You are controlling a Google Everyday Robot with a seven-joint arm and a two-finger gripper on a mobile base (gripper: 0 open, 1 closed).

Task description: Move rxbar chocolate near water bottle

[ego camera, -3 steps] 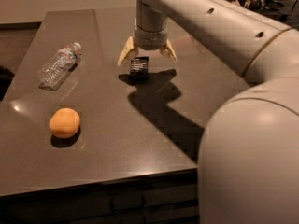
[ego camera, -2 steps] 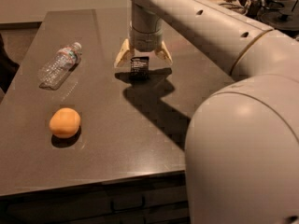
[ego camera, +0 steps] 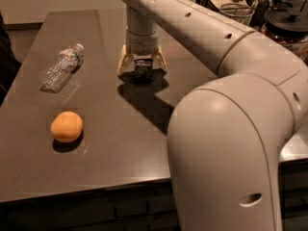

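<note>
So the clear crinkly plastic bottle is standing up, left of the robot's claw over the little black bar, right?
Not standing: the camera view shows the clear crinkled plastic bottle lying on its side, left of the gripper over the black wrapped bar.

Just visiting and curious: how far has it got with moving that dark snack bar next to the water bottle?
Nothing looks finished: the rxbar chocolate is well apart from the water bottle. Under way: the gripper is down right at the bar. Left: carrying it over beside the bottle.
</note>
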